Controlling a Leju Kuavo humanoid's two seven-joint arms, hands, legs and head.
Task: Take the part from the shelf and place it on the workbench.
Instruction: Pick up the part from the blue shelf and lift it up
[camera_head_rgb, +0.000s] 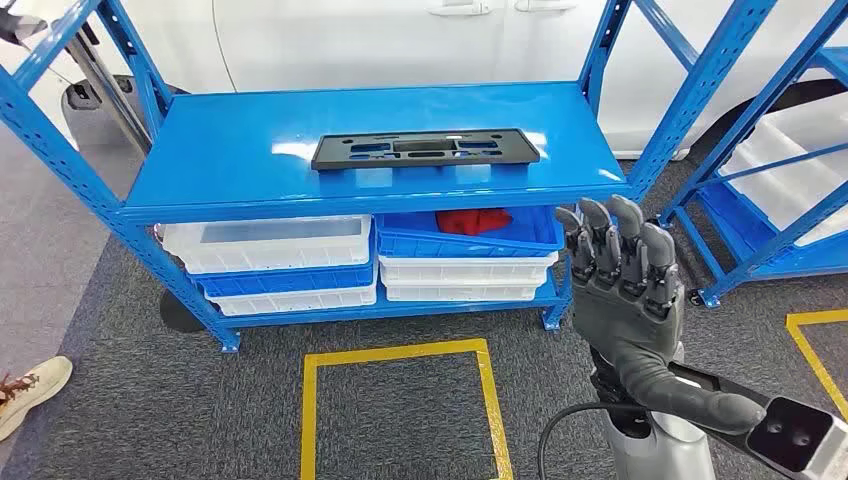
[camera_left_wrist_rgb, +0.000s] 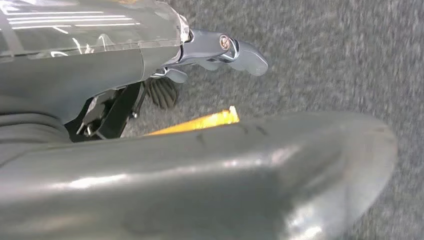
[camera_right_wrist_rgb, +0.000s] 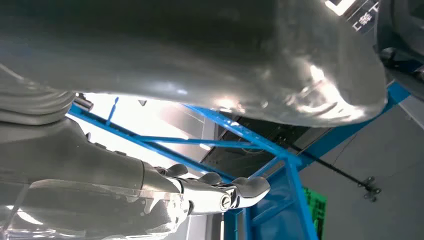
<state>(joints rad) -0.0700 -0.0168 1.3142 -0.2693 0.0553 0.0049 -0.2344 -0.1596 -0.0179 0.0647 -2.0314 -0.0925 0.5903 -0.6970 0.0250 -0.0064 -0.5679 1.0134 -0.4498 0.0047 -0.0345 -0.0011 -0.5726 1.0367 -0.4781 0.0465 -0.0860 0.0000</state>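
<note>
A flat black rectangular part (camera_head_rgb: 425, 149) with several cut-outs lies on the blue top shelf (camera_head_rgb: 230, 150) of the rack, near its front edge. My right hand (camera_head_rgb: 625, 290) is raised in front of the rack's right front corner, below and to the right of the part, apart from it. Its fingers point upward and the thumb sticks out sideways; it holds nothing. In the right wrist view the fingers (camera_right_wrist_rgb: 220, 192) extend toward blue rack beams. My left hand (camera_left_wrist_rgb: 220, 50) hangs over grey carpet with nothing in it, fingers loosely extended.
Under the top shelf sit white bins (camera_head_rgb: 270, 245) and a blue bin (camera_head_rgb: 470, 235) with something red inside. A second blue rack (camera_head_rgb: 780, 170) stands at the right. Yellow tape squares (camera_head_rgb: 400, 400) mark the grey carpet. A person's shoe (camera_head_rgb: 30, 390) is at the lower left.
</note>
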